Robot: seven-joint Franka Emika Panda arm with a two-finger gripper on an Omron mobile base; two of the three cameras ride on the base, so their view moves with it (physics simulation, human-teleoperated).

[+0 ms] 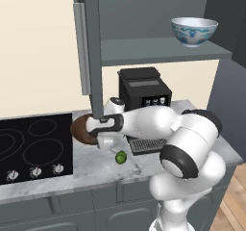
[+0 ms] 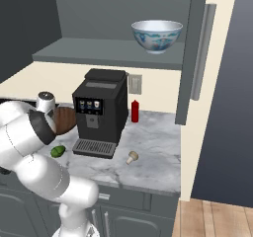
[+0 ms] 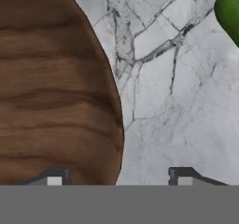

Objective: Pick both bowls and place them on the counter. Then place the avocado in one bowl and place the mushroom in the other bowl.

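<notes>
The hand [image 3: 116,176] is hovering low over the marble tabletop [image 1: 91,165] beside the black cooktop [image 1: 33,146], its fingers [image 3: 184,177] standing spread, one over the wooden bowl's rim and the other over bare marble; nothing is lying between them. The wooden bowl [image 1: 80,129] is sitting on the tabletop just beside the cooktop's right edge, partly covered by the wrist. The avocado [image 1: 121,157] is lying on the marble near the front edge, close to the coffee machine's drip tray [image 1: 146,145]. The mushroom [image 2: 132,157] is resting on the tabletop right of the coffee machine [image 2: 99,110], toward the front edge. The white bowl with blue pattern [image 2: 156,35] is standing upright on the open cabinet shelf [image 2: 108,53] above. A red bottle [image 2: 135,111] is standing near the back wall.
</notes>
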